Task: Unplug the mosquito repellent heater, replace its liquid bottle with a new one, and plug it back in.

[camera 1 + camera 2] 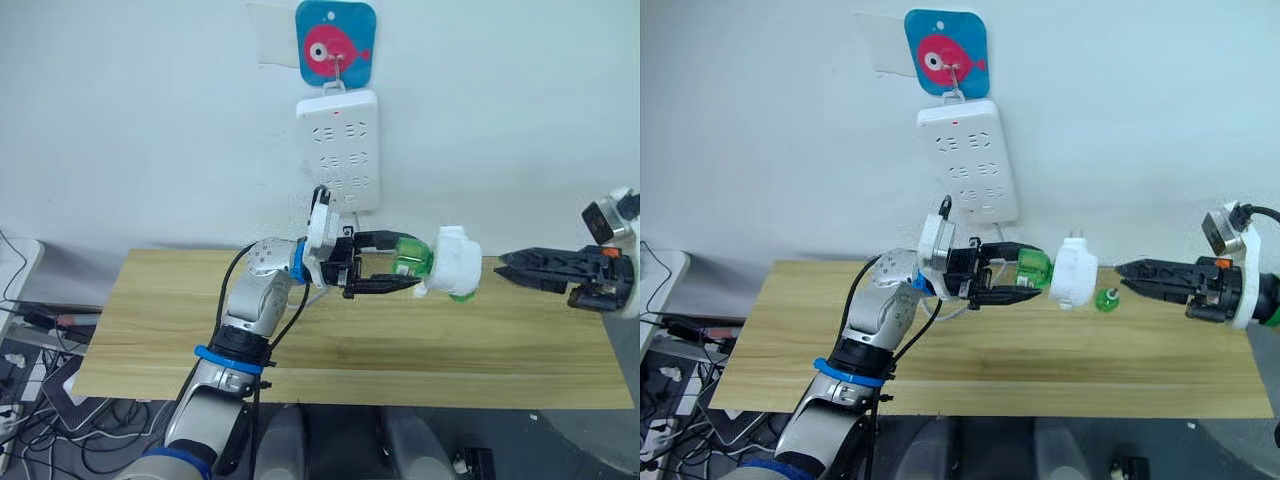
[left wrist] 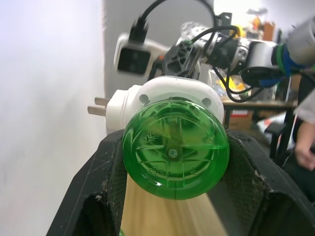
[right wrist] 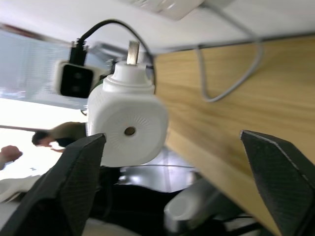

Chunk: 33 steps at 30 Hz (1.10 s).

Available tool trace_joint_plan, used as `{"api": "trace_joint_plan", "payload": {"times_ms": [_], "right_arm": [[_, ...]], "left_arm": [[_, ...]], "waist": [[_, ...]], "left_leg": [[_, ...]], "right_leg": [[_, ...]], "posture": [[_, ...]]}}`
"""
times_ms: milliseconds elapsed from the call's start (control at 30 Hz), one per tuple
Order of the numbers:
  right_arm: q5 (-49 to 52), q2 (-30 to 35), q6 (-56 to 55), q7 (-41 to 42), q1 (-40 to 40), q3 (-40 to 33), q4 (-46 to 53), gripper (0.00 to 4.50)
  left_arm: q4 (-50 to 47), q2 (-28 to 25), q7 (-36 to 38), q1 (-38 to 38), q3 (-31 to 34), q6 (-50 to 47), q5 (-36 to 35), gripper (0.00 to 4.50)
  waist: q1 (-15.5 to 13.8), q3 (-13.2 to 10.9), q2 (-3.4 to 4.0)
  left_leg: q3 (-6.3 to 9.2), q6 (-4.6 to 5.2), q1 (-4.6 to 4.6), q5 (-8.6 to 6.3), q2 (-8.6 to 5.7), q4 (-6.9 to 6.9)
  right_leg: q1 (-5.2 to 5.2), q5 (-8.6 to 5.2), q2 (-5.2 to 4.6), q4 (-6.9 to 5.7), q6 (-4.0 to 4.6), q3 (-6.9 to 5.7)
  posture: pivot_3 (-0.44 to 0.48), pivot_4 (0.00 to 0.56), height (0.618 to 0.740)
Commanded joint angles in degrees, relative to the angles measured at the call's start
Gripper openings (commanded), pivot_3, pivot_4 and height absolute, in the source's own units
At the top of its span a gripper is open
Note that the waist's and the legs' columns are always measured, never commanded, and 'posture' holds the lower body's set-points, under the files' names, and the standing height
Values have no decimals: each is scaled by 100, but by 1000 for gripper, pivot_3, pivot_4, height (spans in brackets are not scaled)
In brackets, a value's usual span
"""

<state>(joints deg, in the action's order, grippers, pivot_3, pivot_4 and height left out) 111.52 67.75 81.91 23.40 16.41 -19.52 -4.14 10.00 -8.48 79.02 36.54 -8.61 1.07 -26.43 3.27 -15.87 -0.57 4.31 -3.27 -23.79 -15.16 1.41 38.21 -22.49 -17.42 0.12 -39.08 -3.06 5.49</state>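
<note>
My left gripper (image 1: 405,266) is shut on a green liquid bottle (image 1: 412,257), holding it level above the wooden table (image 1: 350,350). The bottle's base faces the left wrist view (image 2: 174,147), clamped between the black fingers (image 2: 98,191). The white mosquito repellent heater (image 1: 1075,275) sits on the bottle's far end, with its prongs (image 1: 1076,236) pointing at the wall. My right gripper (image 1: 1125,270) hovers open just right of the heater, its tips pointing at it without touching. In the right wrist view the heater's vent face (image 3: 128,130) lies between the spread fingers (image 3: 74,172). A second small green bottle (image 1: 1106,299) stands on the table below.
A tall white power strip (image 1: 338,150) hangs on the wall under a blue fish plaque (image 1: 335,42), above and behind the heater. Its grey cable (image 3: 216,83) loops down onto the table. Cables clutter the floor at the left (image 1: 25,400). A person (image 3: 49,137) shows in the distance.
</note>
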Motion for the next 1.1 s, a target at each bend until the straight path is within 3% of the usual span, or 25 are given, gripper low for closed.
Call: {"api": "trace_joint_plan", "payload": {"times_ms": [33,167,633,967,1100], "right_arm": [[148,78,-51,523,-195,-177,300,4467],[148,-43,-305,668,-449,-118,697,4467],[148,-455,-738,537,-50,78,1113,4467],[148,-1356,-1101,-553,357,241,1237,4467],[148,-1262,-923,-372,285,234,1220,3576]], "left_arm": [[-54,146,45,15,-6,464,-29,2415],[-82,205,-42,63,-36,410,-55,2415],[-225,178,-88,10,-176,227,-57,2415],[-116,279,-63,31,-236,426,-18,2415],[-109,273,-110,18,-253,473,6,2415]], "waist": [[0,0,0],[0,0,0],[-5,5,3],[-2,6,2],[-2,6,2]], "left_leg": [[0,0,1,0,-1,3],[8,1,-1,0,-1,8],[16,0,-6,0,2,25],[18,0,-9,0,2,47],[20,1,-8,0,1,57]], "right_leg": [[1,1,5,0,-2,0],[5,2,18,0,-2,-4],[7,4,17,-5,-5,-11],[8,5,18,-23,-5,-9],[8,5,18,-40,-5,-10]], "posture": [[-82,233,740],[-79,228,740],[-77,209,740],[-81,217,740],[-77,218,740]]}}
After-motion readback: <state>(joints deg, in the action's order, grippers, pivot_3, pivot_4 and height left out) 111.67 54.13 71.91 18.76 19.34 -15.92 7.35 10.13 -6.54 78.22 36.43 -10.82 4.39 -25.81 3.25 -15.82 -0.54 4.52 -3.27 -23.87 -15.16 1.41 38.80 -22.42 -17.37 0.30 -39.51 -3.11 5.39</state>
